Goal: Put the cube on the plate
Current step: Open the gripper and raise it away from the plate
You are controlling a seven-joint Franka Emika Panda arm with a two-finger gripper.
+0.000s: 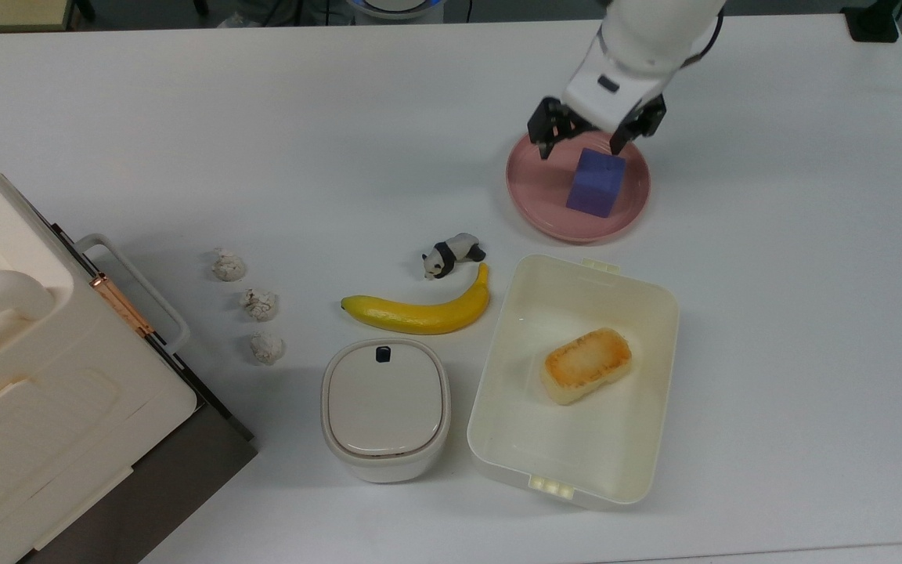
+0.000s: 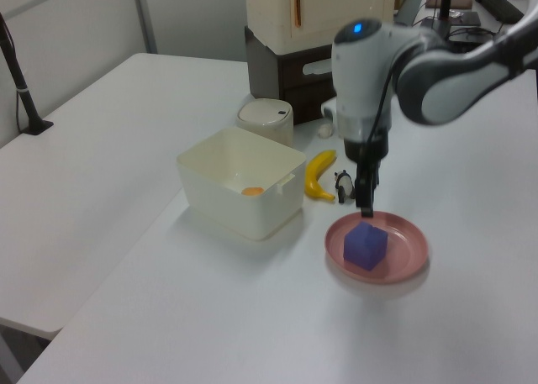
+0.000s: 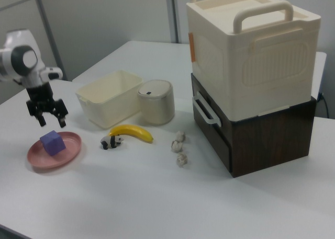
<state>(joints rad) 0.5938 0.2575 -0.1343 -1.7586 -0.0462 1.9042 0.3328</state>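
Observation:
The blue-purple cube rests inside the round pink plate, a little to the top view's right of its middle. In the left view the cube sits in the plate, and in the right view the cube lies on the plate. My gripper hangs just above the cube, open, with nothing between its black fingers. It appears as the gripper over the plate's far edge and as the gripper with fingers spread.
A cream tray holding a toasted bread piece lies below the plate in the top view. A banana, a panda toy, a lidded cream pot, three crumpled balls and a large cream box lie to the top view's left.

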